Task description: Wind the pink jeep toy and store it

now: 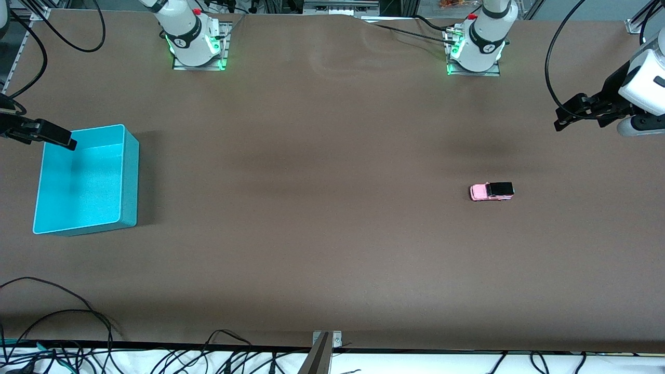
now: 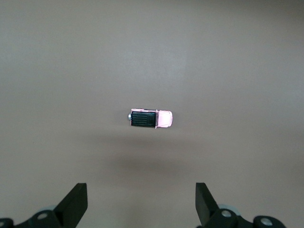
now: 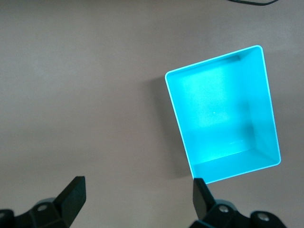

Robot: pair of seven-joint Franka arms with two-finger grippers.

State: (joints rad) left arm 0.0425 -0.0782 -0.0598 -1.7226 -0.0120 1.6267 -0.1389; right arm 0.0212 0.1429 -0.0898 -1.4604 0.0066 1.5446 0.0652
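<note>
Pink jeep toy [image 1: 491,191]: on the bench [image 1: 322,223], all wheels down, toward the left arm's end; black roof at one end, pink hood at the other; lying free, nothing touching it.
Jeep in left wrist view [image 2: 151,118]: centred ahead of the left claw's fingers, well apart from them, long axis crosswise to the gap between them.
Left claw [image 1: 563,118]: fingers spread wide, holding nothing; up in the air over bare bench at the left arm's end, well apart from the jeep; arm waiting.
Left claw in its own wrist view [image 2: 141,202]: two dark fingertips [image 2: 76,202] set wide, only bench surface between them.
Turquoise bin [image 1: 130,156]: open-topped, rectangular, empty inside, on the bench at the right arm's end, well apart from the jeep.
Right claw [image 1: 65,140]: fingers wide, holding nothing; over the rim of the bin at its corner nearest the right arm's end.
Right claw in its own wrist view [image 3: 137,199]: fingertips [image 3: 73,197] apart; bin [image 3: 266,114] just ahead, one fingertip overlapping the bin's corner in view.
</note>
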